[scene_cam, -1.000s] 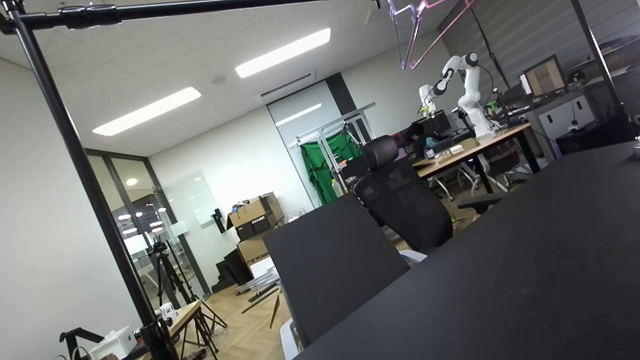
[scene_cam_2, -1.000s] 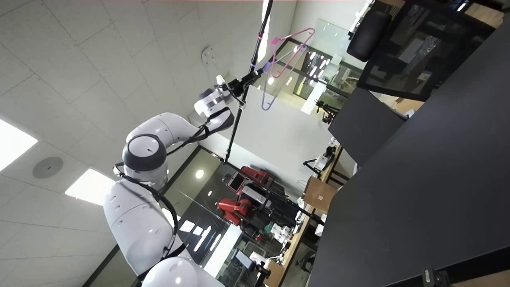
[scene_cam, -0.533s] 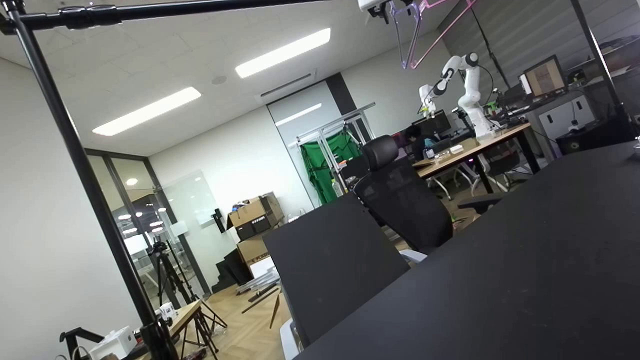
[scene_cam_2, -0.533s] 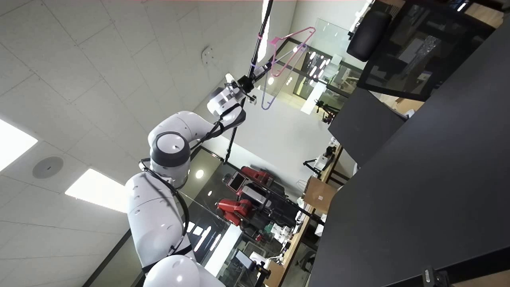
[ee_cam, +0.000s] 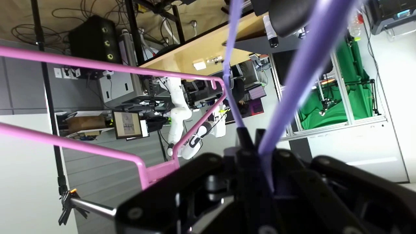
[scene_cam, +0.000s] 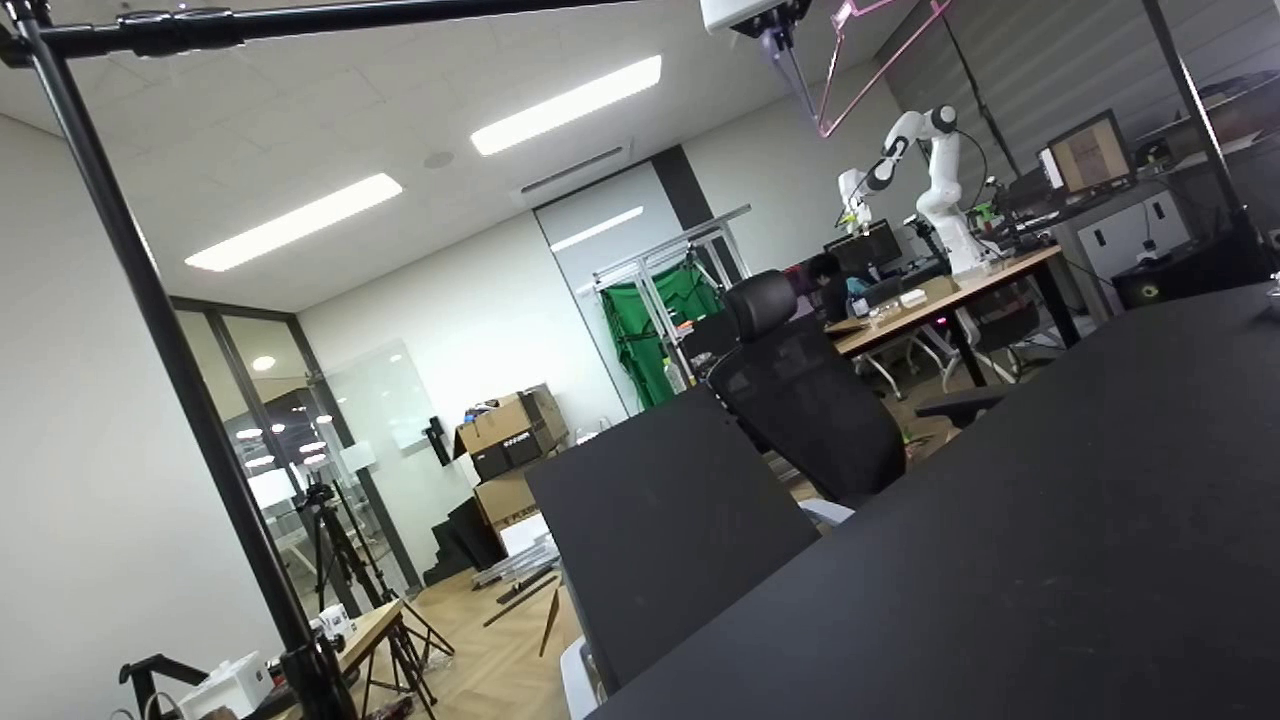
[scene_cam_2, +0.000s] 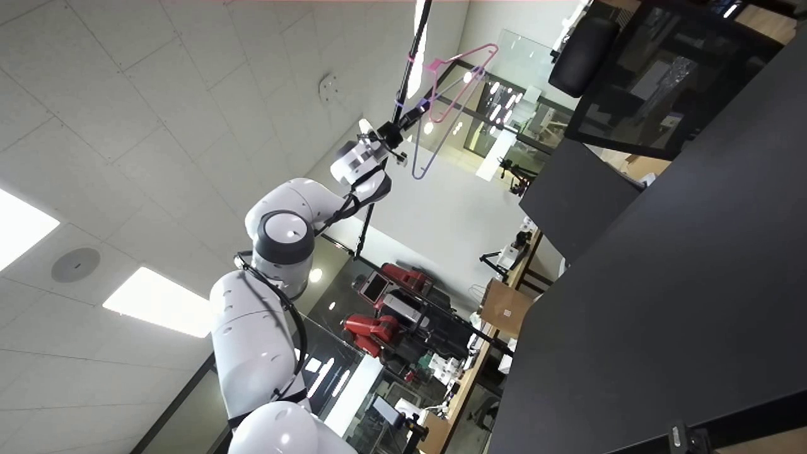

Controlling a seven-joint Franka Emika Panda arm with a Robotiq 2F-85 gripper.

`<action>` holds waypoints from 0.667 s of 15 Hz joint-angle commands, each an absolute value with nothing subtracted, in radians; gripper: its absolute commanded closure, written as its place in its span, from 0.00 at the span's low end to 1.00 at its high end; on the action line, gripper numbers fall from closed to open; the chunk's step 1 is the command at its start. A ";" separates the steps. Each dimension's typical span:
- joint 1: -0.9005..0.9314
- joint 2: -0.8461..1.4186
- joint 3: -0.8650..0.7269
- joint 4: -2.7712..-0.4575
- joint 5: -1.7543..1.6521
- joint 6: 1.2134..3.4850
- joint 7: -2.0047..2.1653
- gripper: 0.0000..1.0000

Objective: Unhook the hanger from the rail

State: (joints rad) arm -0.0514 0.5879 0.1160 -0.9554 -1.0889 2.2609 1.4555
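Observation:
The lavender hanger (scene_cam_2: 435, 154) hangs from the black rail (scene_cam_2: 419, 31), and its hook still loops over the bar in that exterior view. My gripper (scene_cam_2: 421, 111) has its fingers closed around the hanger's neck just below the hook. Seen from the wrist, the hanger (ee_cam: 297, 78) spreads upward in two arms from between the jaws of the gripper (ee_cam: 252, 138). The hook itself is hidden there. At the top edge of an exterior view the gripper (scene_cam: 778, 30) covers the hanger's upper part, while the rail (scene_cam: 400, 14) runs across the upper left.
A pink hanger (scene_cam_2: 463, 58) hangs on the rail right beside the lavender one; the pink hanger (ee_cam: 97, 64) also fills the left of the wrist view. An upright black pole (scene_cam: 170, 340) carries the rail. Below lies a black table (scene_cam: 1040, 540), with an office chair (scene_cam: 815, 415) behind.
The arm has moved in toward the hanger, entering the top of an exterior view. The gripper has gone from open to shut on the hanger's neck. The hanger has swung and turned slightly.

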 commanded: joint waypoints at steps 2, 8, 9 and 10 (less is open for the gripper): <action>-0.013 0.590 0.107 -0.901 -1.113 2.219 1.450 0.98; -0.010 0.533 0.152 -0.980 -1.059 2.221 1.389 0.98; -0.004 0.525 0.153 -0.992 -1.065 2.225 1.391 0.98; 0.002 0.516 0.154 -1.005 -1.074 2.227 1.390 0.98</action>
State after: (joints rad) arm -0.0086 0.5727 0.1438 -0.9441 -1.0759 2.2404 1.3981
